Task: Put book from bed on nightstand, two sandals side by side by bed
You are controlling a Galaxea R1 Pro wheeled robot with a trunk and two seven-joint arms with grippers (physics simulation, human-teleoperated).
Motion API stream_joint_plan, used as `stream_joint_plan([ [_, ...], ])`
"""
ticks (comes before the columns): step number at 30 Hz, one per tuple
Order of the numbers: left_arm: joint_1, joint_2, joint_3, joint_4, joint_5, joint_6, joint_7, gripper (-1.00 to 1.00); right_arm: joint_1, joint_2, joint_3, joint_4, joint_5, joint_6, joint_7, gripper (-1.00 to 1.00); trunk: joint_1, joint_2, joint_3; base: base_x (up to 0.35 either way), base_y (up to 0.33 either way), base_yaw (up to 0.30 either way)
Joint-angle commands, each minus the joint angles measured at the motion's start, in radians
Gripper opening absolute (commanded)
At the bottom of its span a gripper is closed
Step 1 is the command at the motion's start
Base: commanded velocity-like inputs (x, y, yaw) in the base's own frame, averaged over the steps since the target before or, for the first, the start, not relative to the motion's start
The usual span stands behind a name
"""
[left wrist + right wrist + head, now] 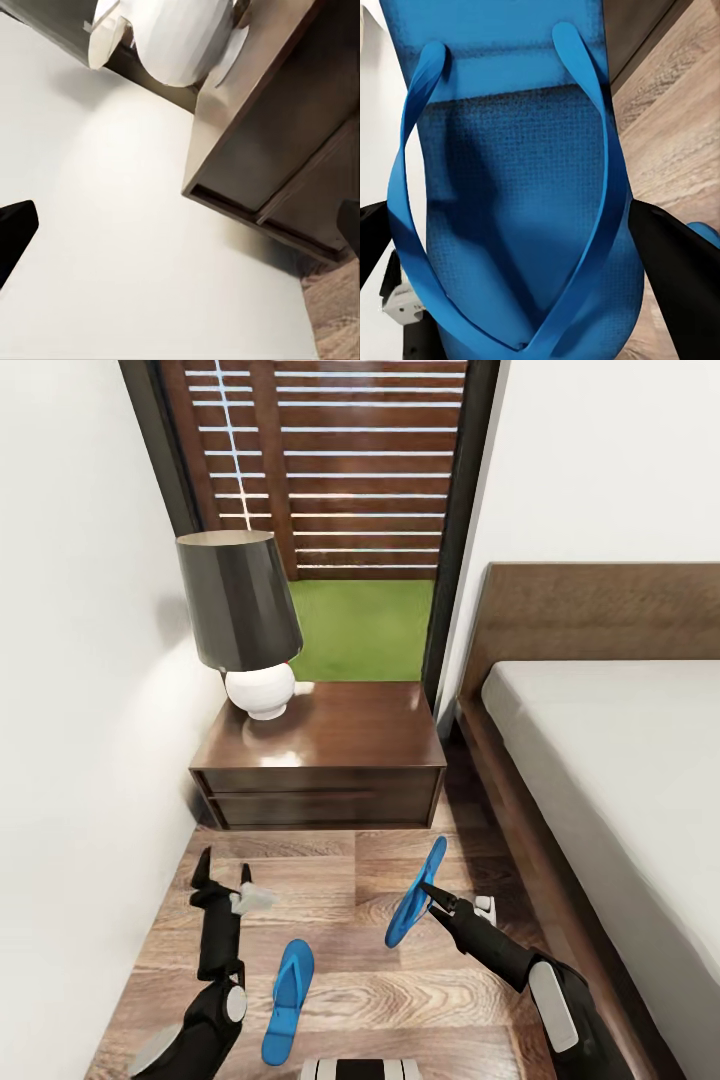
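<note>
One bright blue sandal point(288, 1000) lies flat on the wood floor in front of the nightstand point(330, 760). My right gripper point(430, 892) is shut on the other sandal point(415, 895), holding it tilted above the floor close to the bed point(620, 780). In the right wrist view this sandal point(517, 187) sits between the dark fingers point(682, 277). My left gripper point(225, 872) hangs open and empty just left of the lying sandal, pointing toward the nightstand point(262, 150). The book is out of view.
A lamp point(240, 620) with a dark shade and white base stands on the nightstand's left part. The white wall point(70, 760) is close on the left. A tall window point(330, 510) is behind the nightstand. The floor strip between wall and bed is narrow.
</note>
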Motion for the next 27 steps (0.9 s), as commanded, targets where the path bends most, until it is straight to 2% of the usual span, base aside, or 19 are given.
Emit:
stream_joint_plan([
  [1,0.0,0.002,-0.018,0.002,-0.019,0.002,0.005,1.0,-0.001,0.001,-0.003,0.0,-0.001,0.006,0.002,-1.0,0.0,0.0,-0.001,0.0,0.0,0.0],
  [5,0.002,0.002,-0.044,0.007,-0.042,-0.002,0.006,1.0,-0.001,0.001,-0.003,0.0,-0.001,0.006,0.002,-1.0,0.0,0.0,-0.001,0.0,0.0,0.0],
  [10,0.003,0.004,-0.044,-0.016,-0.051,0.002,0.018,1.0,-0.001,0.001,-0.003,0.0,-0.001,0.006,0.002,-1.0,0.0,0.0,-0.001,0.0,0.0,0.0],
  [13,0.003,0.043,-0.019,0.008,-0.046,-0.002,0.022,1.0,-0.001,0.001,-0.003,0.0,-0.001,0.006,0.002,-1.0,0.0,0.0,-0.001,0.0,0.0,0.0],
  [15,0.003,0.054,-0.015,0.03,-0.05,-0.003,0.024,1.0,-0.001,0.001,-0.003,0.0,-0.001,0.006,0.002,-1.0,0.0,0.0,-0.001,0.0,0.0,0.0],
  [16,0.004,0.06,-0.017,0.06,-0.065,0.0,0.026,1.0,-0.001,0.001,-0.003,0.0,-0.001,0.006,0.002,-1.0,0.0,0.0,-0.001,0.0,0.0,0.0],
  [18,0.005,0.057,-0.041,0.076,-0.107,0.013,0.028,1.0,-0.001,0.001,-0.003,0.0,-0.001,0.006,0.002,-1.0,0.0,0.0,-0.001,0.0,0.0,0.0],
  [19,0.005,0.054,-0.073,0.081,-0.158,0.031,0.029,1.0,-0.001,0.001,-0.003,0.0,-0.001,0.006,0.002,-1.0,0.0,0.0,-0.001,0.0,0.0,0.0],
  [20,0.006,0.051,-0.136,0.087,-0.267,0.075,0.032,1.0,-0.001,0.001,-0.003,0.0,-0.001,0.006,0.002,-1.0,0.0,0.0,-0.001,0.0,0.0,0.0],
  [21,0.006,0.05,-0.171,0.089,-0.337,0.107,0.034,1.0,-0.001,0.001,-0.003,0.0,-0.001,0.006,0.002,-1.0,0.0,0.0,-0.001,0.0,0.0,0.0],
  [22,0.007,0.05,-0.183,0.089,-0.366,0.121,0.034,1.0,-0.001,0.001,-0.003,0.0,-0.001,0.006,0.002,-1.0,0.0,0.0,-0.001,0.0,0.0,0.0],
  [23,0.007,0.049,-0.208,0.089,-0.424,0.15,0.039,1.0,-0.001,0.001,-0.003,0.0,-0.001,0.006,0.002,-1.0,0.0,0.0,-0.001,0.0,0.0,0.0],
  [25,0.007,0.042,-0.224,0.087,-0.459,0.167,0.065,1.0,-0.001,0.001,-0.003,0.0,-0.001,0.006,0.002,-1.0,0.0,0.0,-0.001,0.0,0.0,0.0],
  [27,0.007,0.038,-0.227,0.084,-0.473,0.176,0.115,1.0,-0.001,0.001,-0.003,0.0,-0.001,0.006,0.002,-1.0,0.0,0.0,-0.001,0.0,0.0,0.0],
])
